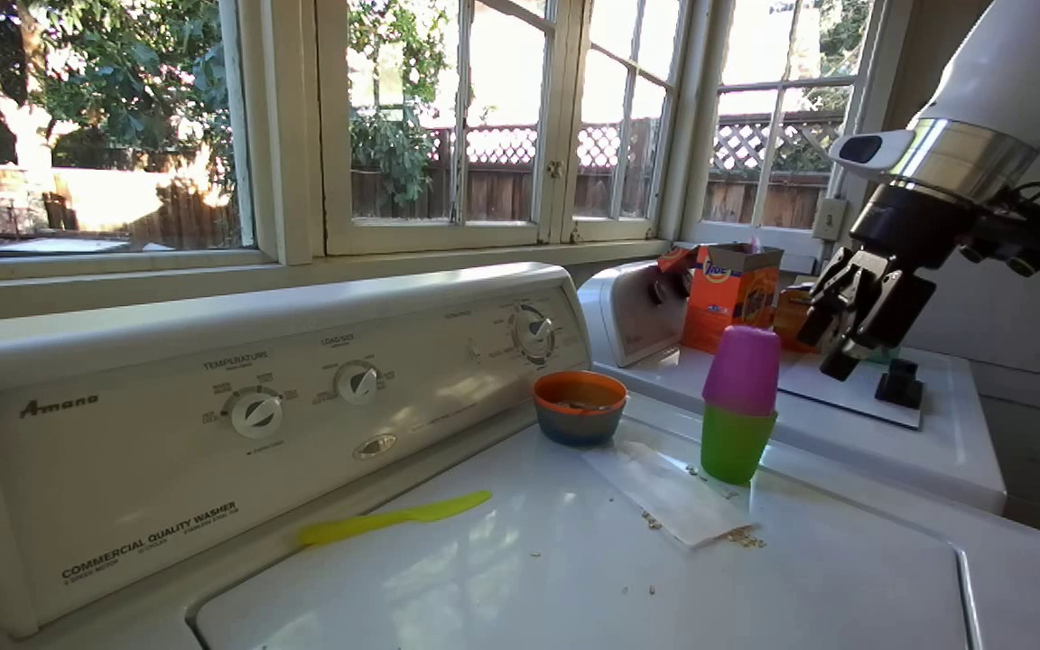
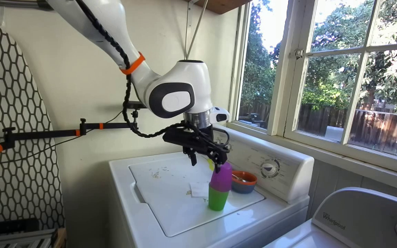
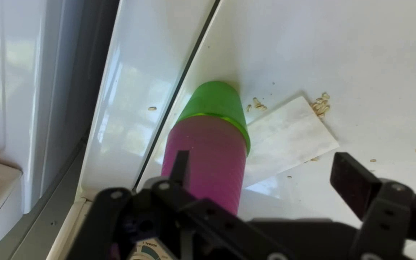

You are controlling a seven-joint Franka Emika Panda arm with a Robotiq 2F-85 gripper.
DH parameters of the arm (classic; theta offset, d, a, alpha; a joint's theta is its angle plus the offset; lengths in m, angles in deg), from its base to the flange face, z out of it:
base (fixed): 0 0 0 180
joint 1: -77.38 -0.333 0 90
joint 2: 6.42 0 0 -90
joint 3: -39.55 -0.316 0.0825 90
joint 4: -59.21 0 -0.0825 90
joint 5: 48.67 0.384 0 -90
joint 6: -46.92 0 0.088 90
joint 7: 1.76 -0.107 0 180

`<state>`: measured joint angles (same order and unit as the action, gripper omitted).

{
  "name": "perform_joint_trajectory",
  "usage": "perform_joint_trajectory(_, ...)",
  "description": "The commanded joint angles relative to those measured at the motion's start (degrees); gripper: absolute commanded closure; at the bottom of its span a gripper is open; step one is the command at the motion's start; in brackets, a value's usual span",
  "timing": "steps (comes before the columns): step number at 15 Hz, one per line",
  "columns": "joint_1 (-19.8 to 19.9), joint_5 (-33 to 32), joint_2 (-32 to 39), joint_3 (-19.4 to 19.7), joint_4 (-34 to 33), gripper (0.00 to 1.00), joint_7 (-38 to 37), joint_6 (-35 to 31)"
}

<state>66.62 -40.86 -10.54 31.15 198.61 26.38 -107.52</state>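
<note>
1. The gripper [image 3: 261, 160] hangs in the air above the white washer [image 1: 430, 596], its jaws spread wide and gripping nothing
2. Nearest to it is the pink cup [image 1: 742, 370], upside down, mouth to mouth on top of the upright green cup [image 1: 737, 449]; in an exterior view a gap shows between gripper and pink cup
3. In the wrist view the pink cup is near the middle, partly hidden behind the gripper
4. In an exterior view the stacked cups stand at the far right of the washer lid, with a white napkin [image 1: 664, 501] lying just left of them and pale flakes [image 1: 744, 538] scattered around it
5. In that view an orange-rimmed bowl [image 1: 580, 427] stands left of the cups, close to the far control panel [image 1: 416, 375]; its contents are too small to tell
6. A yellow knife [image 1: 398, 517] lies farther left, along the panel's foot
7. To the far right, a second white machine [image 1: 890, 460] bears an orange Tide box [image 1: 729, 302]
</note>
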Motion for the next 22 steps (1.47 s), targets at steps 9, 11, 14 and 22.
perform_joint_trajectory(9,1.32,-18.28,-1.95,-1.37,0.06,0.00,-25.60,-2.57)
perform_joint_trajectory(11,2.04,-20.19,-1.95,-1.70,-0.21,0.00,-28.52,-1.55)
perform_joint_trajectory(14,1.97,-18.53,-1.35,-1.63,-0.51,0.00,-29.77,-1.33)
perform_joint_trajectory(22,1.74,-16.32,2.64,-1.07,-4.07,0.00,-28.81,0.49)
